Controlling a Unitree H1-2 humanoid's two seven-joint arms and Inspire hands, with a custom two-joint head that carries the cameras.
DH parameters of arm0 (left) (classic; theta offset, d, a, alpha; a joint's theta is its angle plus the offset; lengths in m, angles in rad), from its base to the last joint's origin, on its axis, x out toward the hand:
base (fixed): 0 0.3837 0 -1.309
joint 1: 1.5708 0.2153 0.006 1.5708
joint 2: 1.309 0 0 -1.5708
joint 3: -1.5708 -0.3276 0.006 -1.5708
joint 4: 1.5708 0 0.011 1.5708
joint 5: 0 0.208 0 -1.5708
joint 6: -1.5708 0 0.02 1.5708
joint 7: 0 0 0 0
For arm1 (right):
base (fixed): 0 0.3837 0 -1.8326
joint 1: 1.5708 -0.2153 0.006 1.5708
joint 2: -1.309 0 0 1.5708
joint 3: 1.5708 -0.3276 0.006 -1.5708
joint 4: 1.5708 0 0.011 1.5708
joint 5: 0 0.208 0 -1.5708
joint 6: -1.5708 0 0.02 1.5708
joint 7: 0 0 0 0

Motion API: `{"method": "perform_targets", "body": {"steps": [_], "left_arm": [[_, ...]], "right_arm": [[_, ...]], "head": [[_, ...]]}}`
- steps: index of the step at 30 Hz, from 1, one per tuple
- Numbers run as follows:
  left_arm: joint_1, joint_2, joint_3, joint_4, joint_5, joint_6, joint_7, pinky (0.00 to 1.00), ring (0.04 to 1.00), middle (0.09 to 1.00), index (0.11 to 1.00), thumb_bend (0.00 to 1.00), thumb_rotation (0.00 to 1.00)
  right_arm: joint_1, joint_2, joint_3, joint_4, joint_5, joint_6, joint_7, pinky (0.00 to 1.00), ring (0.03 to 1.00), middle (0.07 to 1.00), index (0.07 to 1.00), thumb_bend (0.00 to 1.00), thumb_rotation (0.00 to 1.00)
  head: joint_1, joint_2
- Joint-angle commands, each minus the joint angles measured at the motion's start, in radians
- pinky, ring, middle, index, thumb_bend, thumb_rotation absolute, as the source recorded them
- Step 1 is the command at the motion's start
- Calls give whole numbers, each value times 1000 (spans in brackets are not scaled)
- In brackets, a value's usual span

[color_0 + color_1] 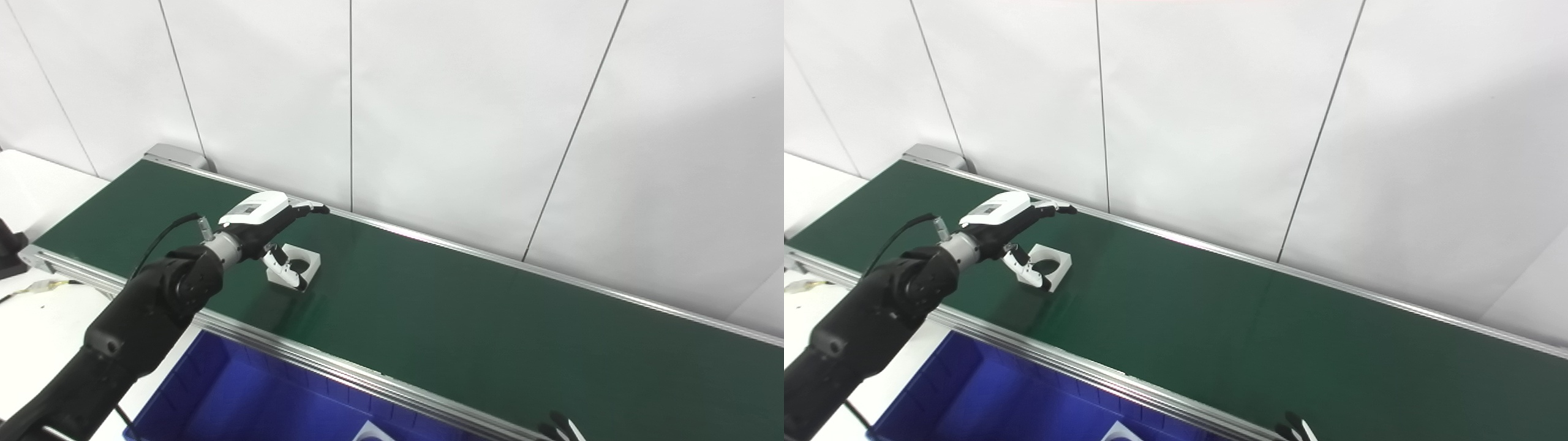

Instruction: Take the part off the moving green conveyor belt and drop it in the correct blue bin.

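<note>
A white square part (301, 264) with a round hole lies flat on the green conveyor belt (465, 318), toward its left end. My left hand (264, 222) reaches over the part from the left, open, its fingers stretched out past the part's far side and its thumb (283, 266) down against the near left edge. The part is not lifted. Only the fingertips of my right hand (560, 427) show at the bottom edge, too little to tell their state. A blue bin (245, 392) sits below the belt's near rail.
The belt runs diagonally from upper left to lower right, framed by silver rails (343, 367). White wall panels stand right behind it. A white table (37, 190) lies at the left, with a cable (43, 285). Something white (372, 432) lies in the bin.
</note>
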Motion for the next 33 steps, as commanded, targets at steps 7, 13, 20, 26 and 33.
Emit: {"method": "perform_targets", "body": {"steps": [7,13,20,26,33], "left_arm": [[-81,44,-68,88,96,-64,64,811,883,913,889,878,0],[-114,36,-122,183,153,-101,118,779,881,907,890,903,0],[-153,20,-177,269,198,-115,140,783,880,901,882,914,0],[-166,-3,-215,322,217,-136,178,771,849,877,854,878,0],[-190,-23,-252,363,225,-138,180,776,823,869,845,846,0]], "right_arm": [[-1,6,-1,-18,14,-64,-5,695,783,831,897,349,716],[-1,8,-1,-23,7,-62,-7,684,775,826,895,347,723],[3,13,0,-29,8,-54,-6,691,779,828,895,353,718],[1,17,1,-22,7,-65,-8,686,779,826,892,364,716],[4,22,3,-21,0,-68,-11,683,777,827,891,369,723]], "head": [[-7,5],[-7,7],[-19,10],[-20,10],[-25,10]]}}
